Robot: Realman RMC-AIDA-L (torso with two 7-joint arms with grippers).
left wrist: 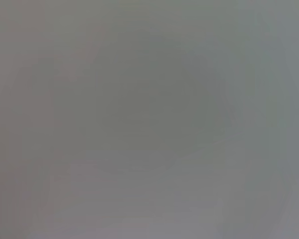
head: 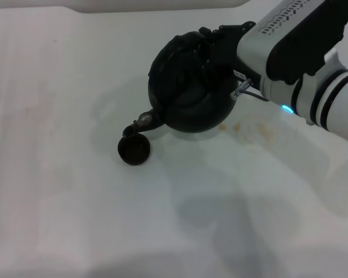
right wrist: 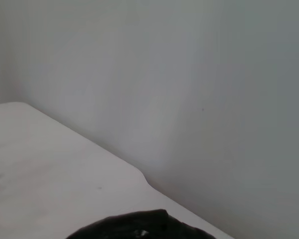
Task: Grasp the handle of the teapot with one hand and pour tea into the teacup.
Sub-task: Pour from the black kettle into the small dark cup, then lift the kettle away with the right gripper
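The right gripper (head: 211,43) pinches the handle (head: 194,46) of the teapot (head: 191,87), tilted left over the teacup (head: 134,150); the white table (head: 58,191) shows amber stains (head: 261,128) to the right; a pale wall (right wrist: 214,99) lies beyond.

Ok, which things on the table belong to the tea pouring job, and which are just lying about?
Job in hand:
teapot, tilted spout-down
handle
teacup, under the spout
right end effector, at the handle

Lying about:
amber stains on the white table
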